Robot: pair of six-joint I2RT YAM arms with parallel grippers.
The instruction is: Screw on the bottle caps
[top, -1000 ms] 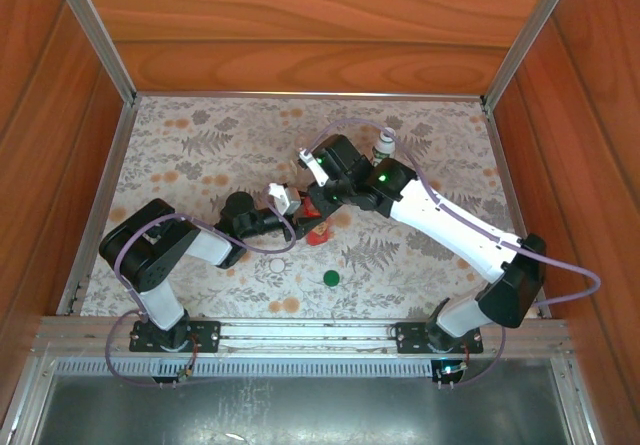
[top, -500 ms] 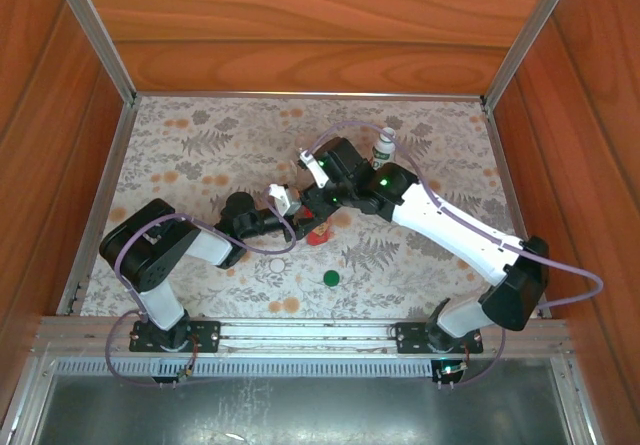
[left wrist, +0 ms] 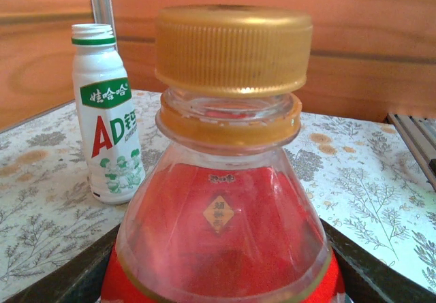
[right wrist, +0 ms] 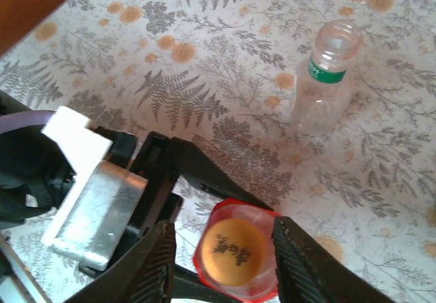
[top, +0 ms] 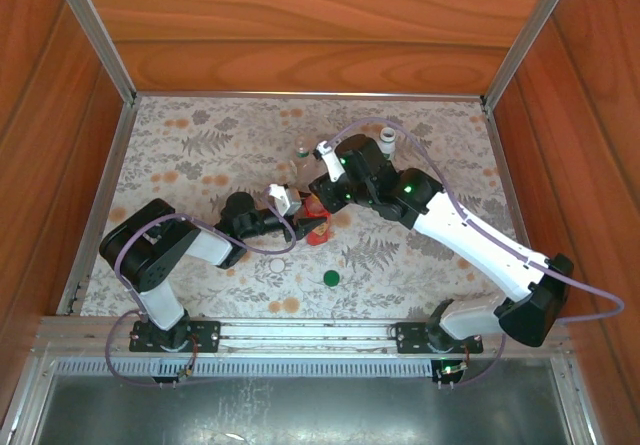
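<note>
The red bottle (left wrist: 225,235) stands upright with a gold cap (left wrist: 233,50) on its neck, and my left gripper (top: 312,221) is shut on its body. Straight above it my right gripper (right wrist: 230,259) is open. Its fingers (right wrist: 158,265) stand either side of the gold cap (right wrist: 234,250), with a small gap on each side. The clear bottle (right wrist: 325,78) stands uncapped farther back, a green ring around its neck. The white bottle (left wrist: 109,133) with its green and red label stands behind the red one, its mouth uncapped.
A loose green cap (top: 331,278) lies on the floral mat in front of the red bottle. Wooden walls and metal rails (top: 95,35) close in the table on three sides. The white bottle (top: 386,140) stands close behind the right wrist.
The right arm's elbow has swung right and nearer, and its wrist has turned above the red bottle, uncovering the clear bottle behind. The left arm has stayed still.
</note>
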